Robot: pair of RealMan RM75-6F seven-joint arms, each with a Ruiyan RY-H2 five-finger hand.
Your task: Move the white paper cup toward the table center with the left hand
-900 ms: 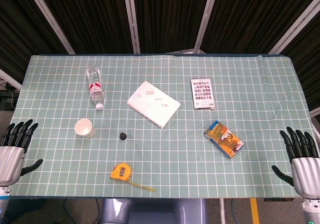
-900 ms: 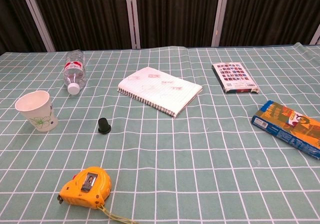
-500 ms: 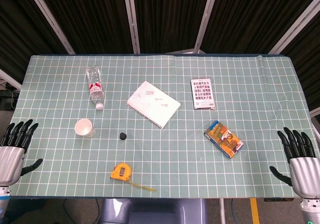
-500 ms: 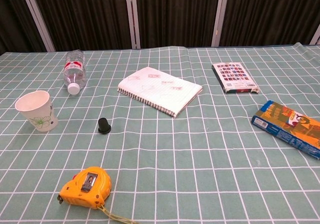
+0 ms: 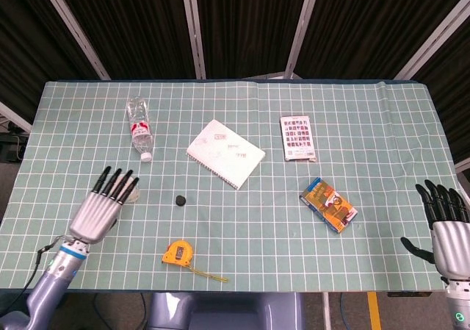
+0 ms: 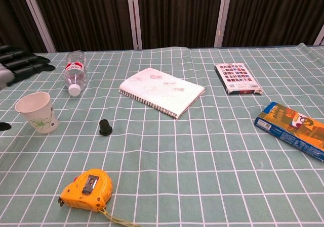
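Fingers (image 5: 116, 181) of my left hand (image 5: 99, 209) are spread apart and straight, and they hold nothing. From my head camera the hand hangs over the white paper cup (image 6: 36, 111) and hides most of it. From my chest camera the cup stands upright on the left side of the desk (image 5: 250, 227), with my dark fingers in the air above and behind it, not touching it. The cup has a little green picture on its side.

My right hand (image 5: 449, 231) is at the right edge of the desk. Its fingers are apart too, and it holds nothing.

Near the cup, toward the middle, sits a small black cap (image 6: 105, 127). A clear water bottle (image 5: 139, 128) lies on its side behind the cup. A yellow tape measure (image 6: 86, 190) lies at the front of the desk with its wrist cord lying out. A white notebook (image 5: 225, 153) lies in the middle. A mostly white box (image 5: 297, 137) and a blue box (image 5: 328, 204) lie on the right side, apart from each other.
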